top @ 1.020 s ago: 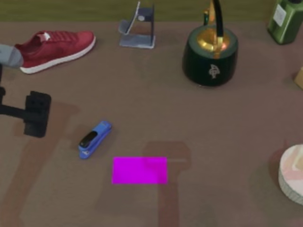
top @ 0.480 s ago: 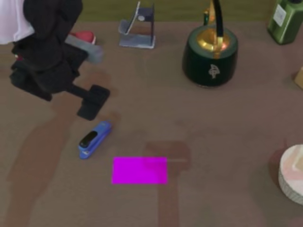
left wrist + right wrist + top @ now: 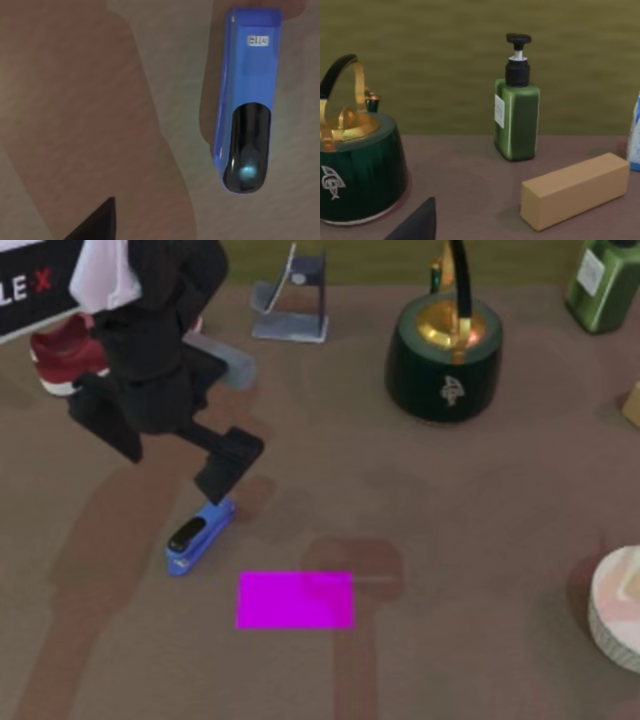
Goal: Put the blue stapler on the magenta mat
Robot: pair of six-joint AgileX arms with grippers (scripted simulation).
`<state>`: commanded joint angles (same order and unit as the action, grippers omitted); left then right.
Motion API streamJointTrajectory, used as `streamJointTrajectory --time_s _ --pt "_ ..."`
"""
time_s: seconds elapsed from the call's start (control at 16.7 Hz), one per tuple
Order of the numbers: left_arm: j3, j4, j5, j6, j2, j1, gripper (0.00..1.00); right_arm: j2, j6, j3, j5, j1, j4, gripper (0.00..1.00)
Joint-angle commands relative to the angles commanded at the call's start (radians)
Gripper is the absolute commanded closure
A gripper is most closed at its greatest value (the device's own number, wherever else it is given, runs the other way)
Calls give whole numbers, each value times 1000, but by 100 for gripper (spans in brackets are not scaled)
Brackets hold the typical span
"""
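White letters "LE" and a red "X" stand on the black left arm [image 3: 40, 285] at the top view's upper left. The blue stapler [image 3: 247, 95] bears a small white tag, perhaps lettered, too blurred to read. The green kettle [image 3: 445, 355] carries a white emblem, no legible words.

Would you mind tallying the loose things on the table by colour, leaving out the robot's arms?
Blue: 1, the blue stapler
Magenta: 1, the magenta mat
Red: 1, the red shoe
Grey: 1, the grey stand
Green: 2, the dark green kettle and the green pump bottle
Tan: 1, the tan block
Cream: 1, the cream round box
Blue and white: 1, the blue-and-white item
Total: 9
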<state>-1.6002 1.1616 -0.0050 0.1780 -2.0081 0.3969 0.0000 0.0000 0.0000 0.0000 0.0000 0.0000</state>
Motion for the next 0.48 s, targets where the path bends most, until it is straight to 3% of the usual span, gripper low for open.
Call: streamJointTrajectory --time_s 0.3,0.48 --pt "16 -18 0 1 -4 -4 0 0 0 0 0 0 0 0" --pt "81 -120 0 4 -40 -3 0 0 0 0 0 0 0 0"
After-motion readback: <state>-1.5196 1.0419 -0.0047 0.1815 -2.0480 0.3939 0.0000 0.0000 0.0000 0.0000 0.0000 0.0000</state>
